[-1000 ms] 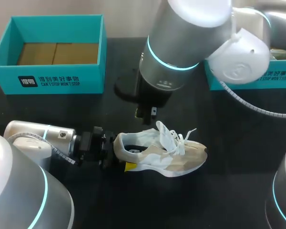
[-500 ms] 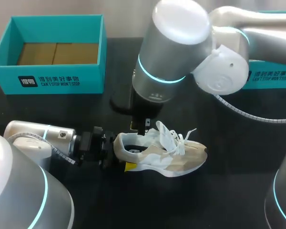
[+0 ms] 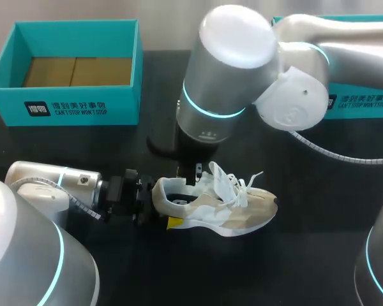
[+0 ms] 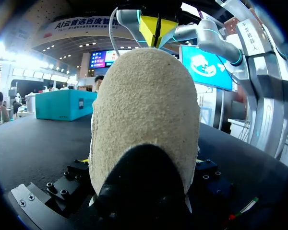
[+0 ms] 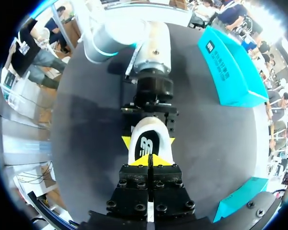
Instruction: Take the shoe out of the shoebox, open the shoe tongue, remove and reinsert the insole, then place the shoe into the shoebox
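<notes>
The beige laced sneaker (image 3: 223, 210), clamped by the left gripper (image 5: 149, 141), could be knocked loose by the closed right gripper (image 5: 149, 161) above its heel.

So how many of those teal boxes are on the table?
2. One teal box sits at the table's far left corner, open; the other box at the far right, partly behind the right arm.

Shoe (image 3: 223, 207) mid-table, heel in L claw (image 3: 158, 207), toe twd right; R claw (image 5: 149, 160) over heel opening; shoebox (image 3: 76, 105) back-left.
</notes>
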`<state>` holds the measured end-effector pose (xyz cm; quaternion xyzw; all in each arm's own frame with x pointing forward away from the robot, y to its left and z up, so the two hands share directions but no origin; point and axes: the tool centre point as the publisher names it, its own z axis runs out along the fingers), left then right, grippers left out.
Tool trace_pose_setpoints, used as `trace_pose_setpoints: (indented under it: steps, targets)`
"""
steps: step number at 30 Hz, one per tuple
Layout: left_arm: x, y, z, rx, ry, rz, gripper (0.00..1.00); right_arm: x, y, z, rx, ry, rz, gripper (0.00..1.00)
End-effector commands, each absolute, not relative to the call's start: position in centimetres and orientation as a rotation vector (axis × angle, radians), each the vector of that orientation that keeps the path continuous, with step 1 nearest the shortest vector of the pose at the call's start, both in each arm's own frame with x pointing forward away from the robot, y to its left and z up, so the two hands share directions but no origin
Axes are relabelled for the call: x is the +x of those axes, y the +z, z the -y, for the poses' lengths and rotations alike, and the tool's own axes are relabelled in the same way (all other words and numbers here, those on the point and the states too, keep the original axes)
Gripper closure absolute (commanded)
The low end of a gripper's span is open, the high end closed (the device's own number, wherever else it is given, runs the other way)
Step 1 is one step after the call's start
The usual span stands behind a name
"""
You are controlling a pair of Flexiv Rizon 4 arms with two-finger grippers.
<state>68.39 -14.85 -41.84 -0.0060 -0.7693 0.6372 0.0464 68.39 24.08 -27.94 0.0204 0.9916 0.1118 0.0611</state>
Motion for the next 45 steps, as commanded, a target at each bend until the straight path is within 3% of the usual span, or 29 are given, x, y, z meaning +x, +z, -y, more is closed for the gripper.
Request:
trace_pose_setpoints:
  steps: [1,23,45]
  targets:
    - [68.3,-41.8,14.9,-0.016,1.944,2.35,1.0,68.8,-30.1,-25.1,0.037,0.311,-3.022,1.0]
    - [68.3,-41.8,14.9,-0.016,1.944,2.35,1.0,70.1,-36.7,-23.9,-0.005,0.231,-3.078,1.0]
    - [68.3,-41.8,14.9,-0.016,1.944,2.35,1.0,68.6,-38.0,-19.2,0.166,0.172,-3.09,1.0]
